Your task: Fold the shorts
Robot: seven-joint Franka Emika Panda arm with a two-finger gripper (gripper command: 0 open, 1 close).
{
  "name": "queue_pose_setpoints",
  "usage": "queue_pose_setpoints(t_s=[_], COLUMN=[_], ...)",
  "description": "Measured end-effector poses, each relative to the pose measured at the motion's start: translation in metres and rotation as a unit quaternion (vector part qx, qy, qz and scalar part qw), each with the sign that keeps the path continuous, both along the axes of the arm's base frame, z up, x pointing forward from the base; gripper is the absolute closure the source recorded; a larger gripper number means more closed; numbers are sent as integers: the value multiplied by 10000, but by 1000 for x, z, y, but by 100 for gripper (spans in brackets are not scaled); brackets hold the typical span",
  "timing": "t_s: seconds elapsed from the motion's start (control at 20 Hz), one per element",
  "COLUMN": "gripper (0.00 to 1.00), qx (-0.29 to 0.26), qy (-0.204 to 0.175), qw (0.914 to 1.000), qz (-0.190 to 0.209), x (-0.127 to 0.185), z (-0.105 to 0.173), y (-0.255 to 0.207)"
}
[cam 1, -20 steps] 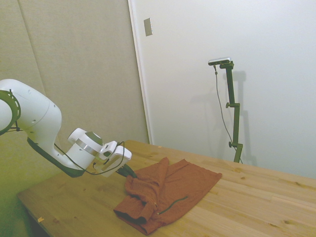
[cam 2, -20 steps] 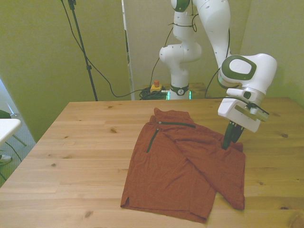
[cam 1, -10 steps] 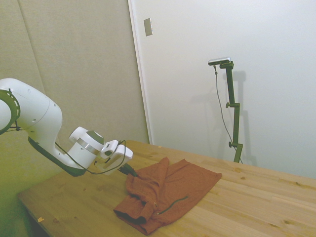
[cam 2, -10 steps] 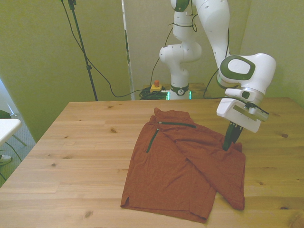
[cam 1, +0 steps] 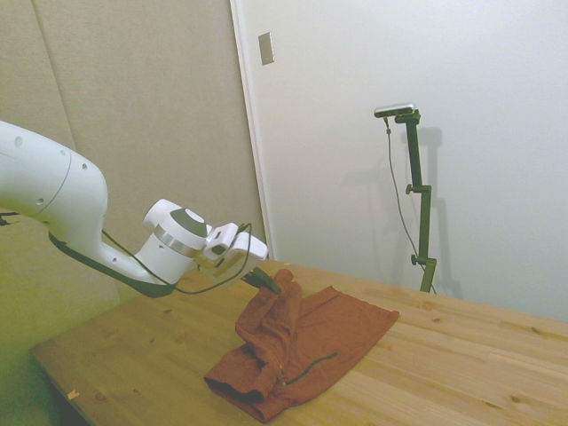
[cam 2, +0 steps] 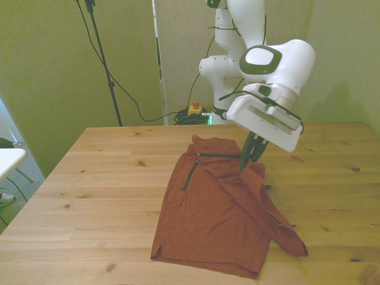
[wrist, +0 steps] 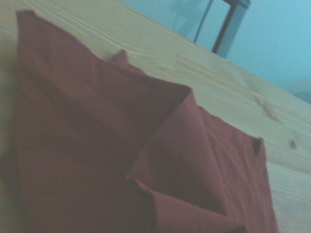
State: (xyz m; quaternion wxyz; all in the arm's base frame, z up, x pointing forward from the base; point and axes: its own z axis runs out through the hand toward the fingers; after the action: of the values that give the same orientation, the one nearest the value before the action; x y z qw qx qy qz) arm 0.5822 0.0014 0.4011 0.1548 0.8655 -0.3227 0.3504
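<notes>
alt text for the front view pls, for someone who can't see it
A white robot arm's gripper pinches an edge of rust-orange fabric shorts and lifts it off a wooden table, pulling that side up while the rest lies flat and wrinkled. A dark zipper line shows near the front view's left side of the shorts.

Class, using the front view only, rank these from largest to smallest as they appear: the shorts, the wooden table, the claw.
1. Wooden table, largest.
2. Shorts.
3. Claw, smallest, though it hangs above the cloth, so its nearness to the camera may skew how big it looks.
</notes>
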Motion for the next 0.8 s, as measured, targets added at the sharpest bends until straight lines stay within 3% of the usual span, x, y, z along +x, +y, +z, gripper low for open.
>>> queue_pose_setpoints(t_s=[0.25,0.8], gripper=[100,100], qx=[267,885], qy=[-55,-199], qw=[9984,9904], qz=[-486,-1045], x=[-3,-8], z=[4,8], y=[-89,-196])
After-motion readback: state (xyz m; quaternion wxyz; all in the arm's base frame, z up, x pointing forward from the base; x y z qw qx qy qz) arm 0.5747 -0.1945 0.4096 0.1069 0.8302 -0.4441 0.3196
